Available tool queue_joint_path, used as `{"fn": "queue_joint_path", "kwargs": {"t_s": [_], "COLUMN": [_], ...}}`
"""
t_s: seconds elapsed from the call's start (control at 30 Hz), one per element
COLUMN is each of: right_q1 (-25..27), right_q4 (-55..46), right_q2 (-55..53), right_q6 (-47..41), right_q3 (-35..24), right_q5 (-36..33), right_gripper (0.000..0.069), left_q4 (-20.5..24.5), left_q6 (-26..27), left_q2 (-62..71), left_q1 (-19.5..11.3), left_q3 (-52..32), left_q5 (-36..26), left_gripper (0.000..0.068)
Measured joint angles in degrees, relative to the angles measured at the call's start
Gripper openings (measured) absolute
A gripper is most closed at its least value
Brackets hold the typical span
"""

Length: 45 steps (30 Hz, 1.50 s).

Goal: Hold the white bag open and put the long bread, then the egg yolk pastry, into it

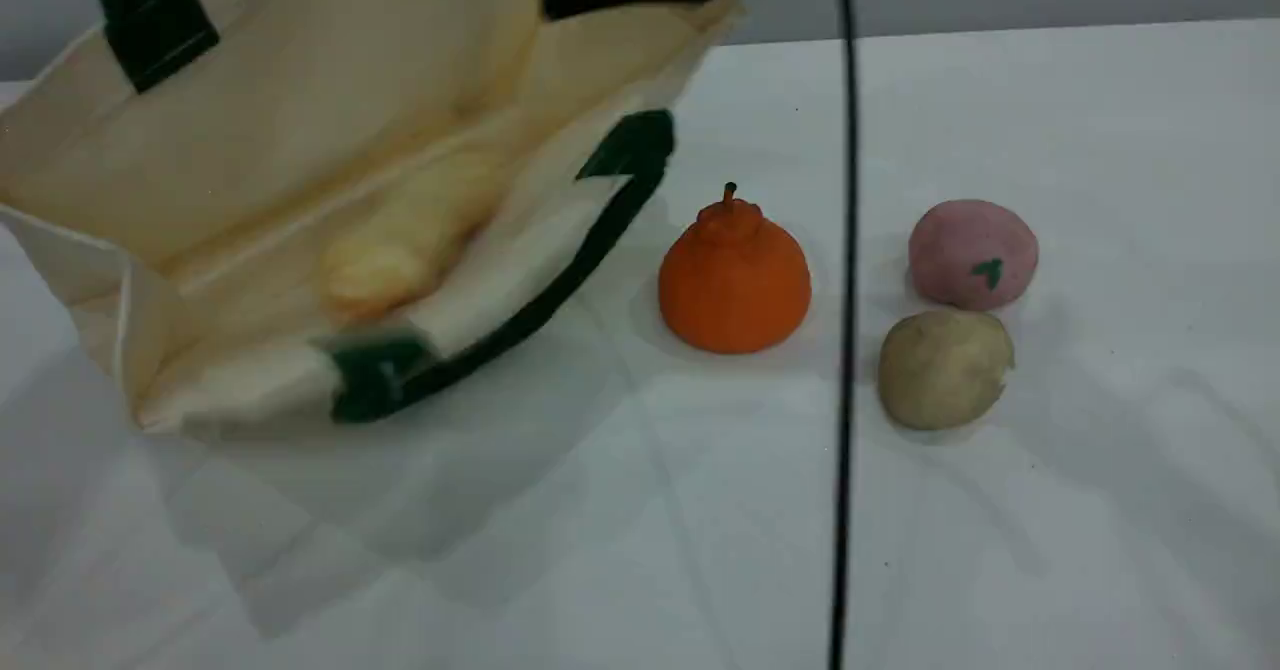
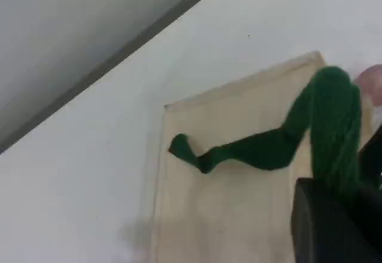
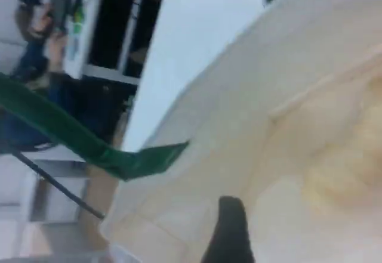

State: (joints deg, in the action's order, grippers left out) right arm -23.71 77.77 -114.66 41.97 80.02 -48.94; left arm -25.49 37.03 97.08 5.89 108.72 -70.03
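The white bag [image 1: 300,100] lies on its side at the left, mouth gaping toward the table's middle. Inside it rests the long bread [image 1: 410,235], blurred and yellow-orange; the right wrist view shows it as a pale yellow patch [image 3: 352,161] on the bag's inner wall [image 3: 250,126]. My left gripper [image 2: 343,215] is shut on the bag's green strap handle [image 2: 262,149], which runs down into it. One dark fingertip of my right gripper [image 3: 230,236] hovers over the bag's inside with nothing on it; its other finger is hidden. The tan egg yolk pastry [image 1: 945,368] sits on the table at the right.
An orange stemmed fruit [image 1: 735,275] stands just right of the bag's mouth. A pink ball [image 1: 972,253] with a green mark sits behind the pastry. A black cable [image 1: 845,350] hangs down the view between the fruit and the balls.
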Motion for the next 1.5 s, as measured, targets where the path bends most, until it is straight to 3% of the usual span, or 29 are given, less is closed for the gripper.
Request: {"fn": "queue_joint_path", "kwargs": {"t_s": [0.33, 0.57, 0.77, 1.13, 1.5], "right_q1": [0.3, 0.3, 0.3, 0.2, 0.2], "right_q4": [-25.6, -55.4, -70.3, -70.9, -66.7], "right_q2": [5.2, 5.7, 5.6, 4.7, -1.5], "right_q6": [-14.0, -33.6, -41.1, -42.0, -42.0], "right_q3": [4.4, 5.7, 4.3, -6.7, -7.7], "right_q5": [-0.3, -10.3, -14.2, -4.7, -0.1], "right_gripper": [0.0528, 0.0527, 0.0527, 0.0526, 0.0526], "left_q4": [-0.1, -0.1, -0.2, -0.2, -0.2], "left_q6": [0.0, 0.1, 0.2, 0.2, 0.2], "left_q2": [0.0, 0.0, 0.0, 0.0, 0.0], "left_q1": [0.0, 0.0, 0.0, 0.0, 0.0], "left_q3": [0.0, 0.0, 0.0, 0.0, 0.0], "left_q5": [0.0, 0.1, 0.1, 0.1, 0.1], "left_gripper": [0.0092, 0.0092, 0.0092, 0.0092, 0.0092]}}
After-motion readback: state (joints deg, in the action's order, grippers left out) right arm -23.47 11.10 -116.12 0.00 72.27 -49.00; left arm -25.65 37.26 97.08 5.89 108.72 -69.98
